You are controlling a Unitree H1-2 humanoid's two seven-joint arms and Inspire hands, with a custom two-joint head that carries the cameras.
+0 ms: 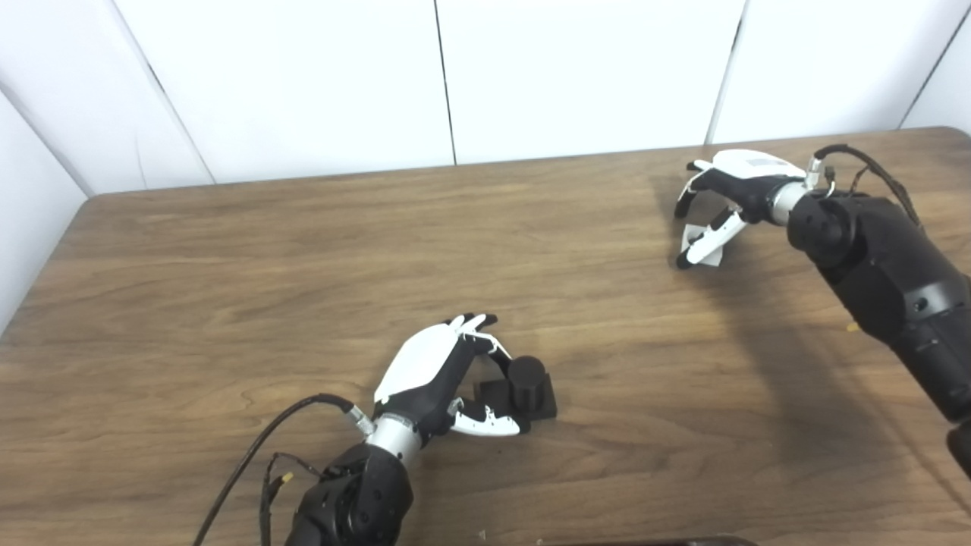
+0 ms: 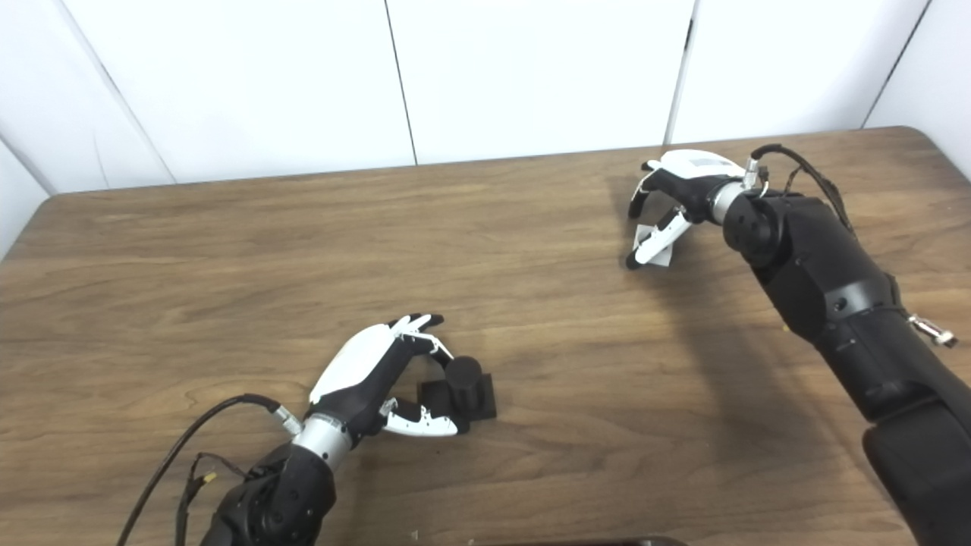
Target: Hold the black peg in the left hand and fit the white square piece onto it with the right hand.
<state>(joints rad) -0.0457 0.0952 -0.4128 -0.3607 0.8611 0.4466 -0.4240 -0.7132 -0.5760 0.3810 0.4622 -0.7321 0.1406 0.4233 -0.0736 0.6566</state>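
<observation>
The black peg (image 1: 526, 383), a short cylinder on a square black base, stands on the wooden table (image 1: 303, 250) near the front middle. My left hand (image 1: 436, 371) is cupped around it from the left, fingers behind the cylinder and thumb along the base's front edge, not closed tight. The white square piece (image 1: 709, 256) lies on the table at the far right, mostly hidden. My right hand (image 1: 732, 189) arches over it, fingers curved down beyond it and the thumb laid across its top. The piece looks flat on the table.
White wall panels (image 1: 531, 76) rise just behind the table's far edge. A black cable (image 1: 258, 447) loops from my left wrist toward the near edge. My right forearm (image 1: 887, 280) crosses the table's right side and casts a shadow.
</observation>
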